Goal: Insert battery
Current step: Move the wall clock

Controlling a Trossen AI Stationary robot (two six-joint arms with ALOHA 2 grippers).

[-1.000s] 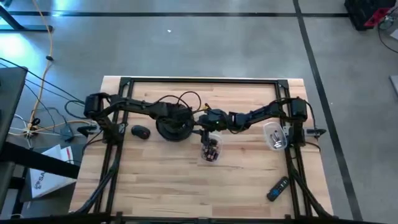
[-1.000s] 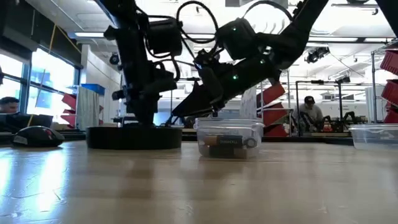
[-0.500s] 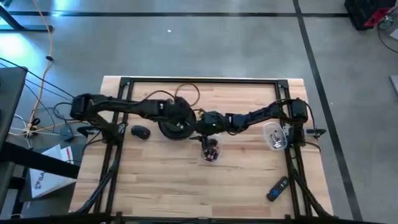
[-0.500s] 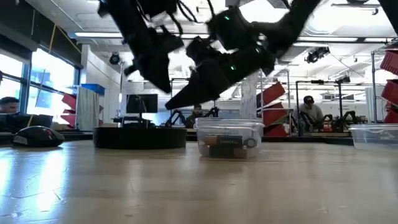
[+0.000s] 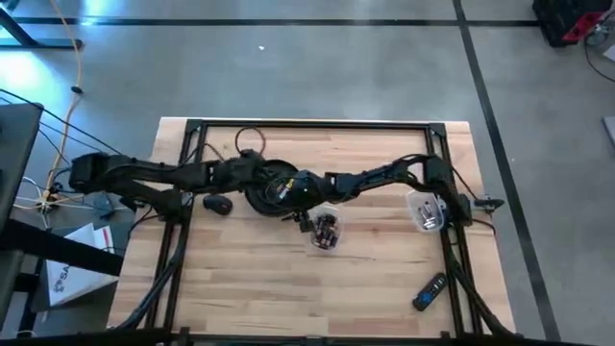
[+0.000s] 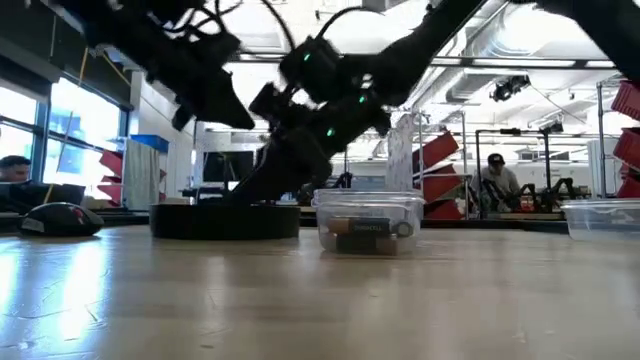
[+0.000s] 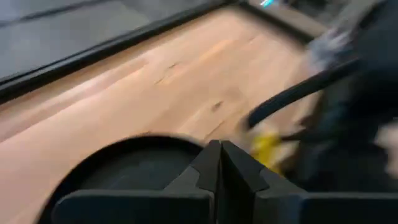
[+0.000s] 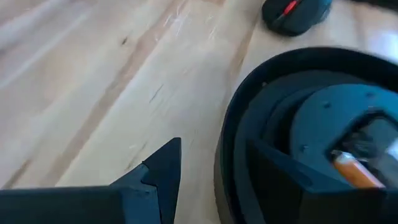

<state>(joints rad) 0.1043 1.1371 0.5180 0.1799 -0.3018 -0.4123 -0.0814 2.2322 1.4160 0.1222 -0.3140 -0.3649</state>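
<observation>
Progress: both arms meet over the round black device near the middle of the desk; I judge the insertion under way, not finished
Battery: an orange-tipped cylinder lies on the device's inner face in the right wrist view, probably the battery at its bay; whether it is seated I cannot tell
Right pincer: at the device's rim on the side toward the clear tub; fingers spread apart in its wrist view, one over bare wood and one over the device, gripping nothing I can see
Left pincer: above the device's far edge; fingers pressed together in its wrist view, nothing between them
Left to do: confirm the cell is pushed home, then draw both arms off; more cells wait in the tub if the device takes them
Count, devices: one round black device
Count, tubs: two clear ones, a small tub just beside the device holding batteries (number too small to tell), and a second container near the right arm's base
Count, mice: one black mouse to the left of the device
Count, remotes: one dark remote at the desk's near right corner
Count, arms: two, both at work
People: two people far behind the desk in the low view
</observation>
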